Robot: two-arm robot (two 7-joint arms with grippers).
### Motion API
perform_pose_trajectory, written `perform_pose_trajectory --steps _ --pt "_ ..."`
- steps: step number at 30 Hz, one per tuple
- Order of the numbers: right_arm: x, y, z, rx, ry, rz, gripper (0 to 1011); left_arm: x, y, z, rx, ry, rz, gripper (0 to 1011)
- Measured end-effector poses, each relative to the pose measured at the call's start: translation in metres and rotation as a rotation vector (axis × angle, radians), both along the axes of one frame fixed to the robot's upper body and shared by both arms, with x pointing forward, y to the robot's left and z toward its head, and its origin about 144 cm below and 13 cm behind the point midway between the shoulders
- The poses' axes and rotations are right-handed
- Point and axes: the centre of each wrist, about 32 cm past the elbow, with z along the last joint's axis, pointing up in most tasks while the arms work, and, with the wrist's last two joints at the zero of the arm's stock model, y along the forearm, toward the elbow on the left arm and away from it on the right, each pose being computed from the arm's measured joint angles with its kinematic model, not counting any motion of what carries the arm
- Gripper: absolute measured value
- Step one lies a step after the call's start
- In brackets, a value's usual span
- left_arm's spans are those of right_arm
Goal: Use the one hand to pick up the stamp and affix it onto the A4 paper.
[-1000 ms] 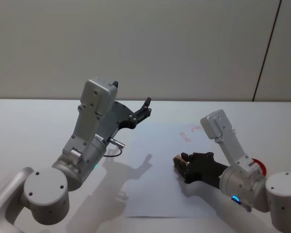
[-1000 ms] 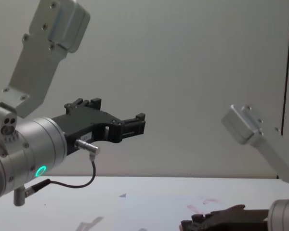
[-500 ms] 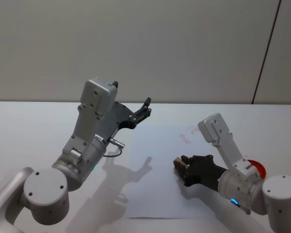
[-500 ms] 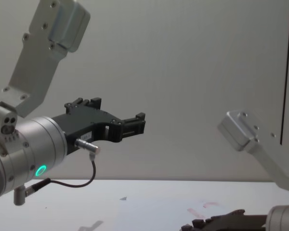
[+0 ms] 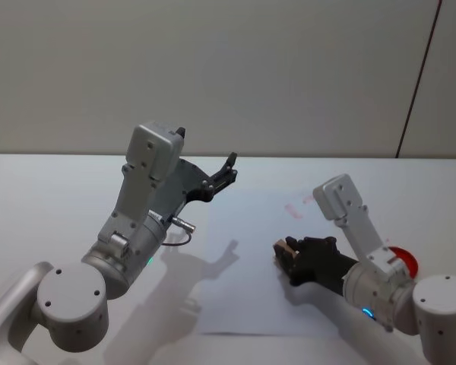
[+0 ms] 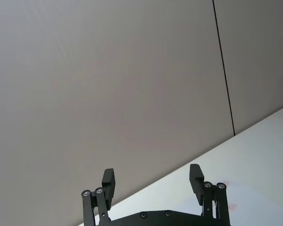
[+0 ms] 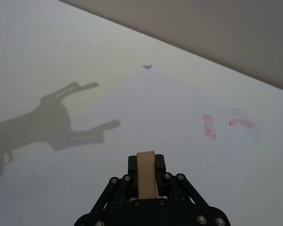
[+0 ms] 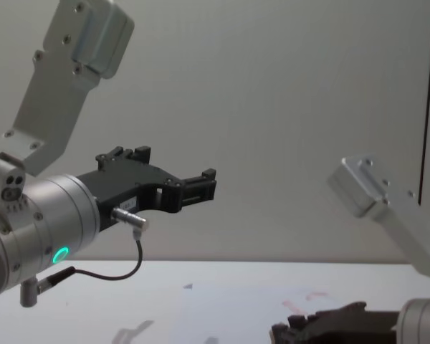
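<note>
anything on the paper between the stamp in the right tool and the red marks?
Nothing: in the right wrist view, bare A4 paper lies between the stamp in the right tool and the red marks.

Quick count: two grippers, the left gripper [image 5: 229, 169] and the right gripper [image 5: 283, 252]. One stamp [image 7: 146, 173], one A4 paper [image 5: 239, 262], two red marks [image 7: 209, 126] on it, and one table [image 5: 53, 199] under everything.

Lab, bare wall [image 5: 289, 68], white table [image 5: 53, 190]

Tan stamp [image 7: 146, 174] in black right hand [image 7: 146, 165]; white A4 paper [image 7: 160, 113] bears red-pink marks [image 7: 209, 126].
</note>
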Motion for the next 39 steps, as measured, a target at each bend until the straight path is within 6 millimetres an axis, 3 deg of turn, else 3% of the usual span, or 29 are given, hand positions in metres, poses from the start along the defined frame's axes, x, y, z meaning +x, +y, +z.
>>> perform_pose_trajectory --steps 18,39 --pt "0.004 0.006 0.043 0.139 -0.178 0.009 204 0.000 0.000 0.000 0.000 0.000 0.000 1003" --pt "0.001 0.006 0.057 0.180 -0.222 0.009 204 0.000 0.000 0.000 0.000 0.000 0.000 1003"
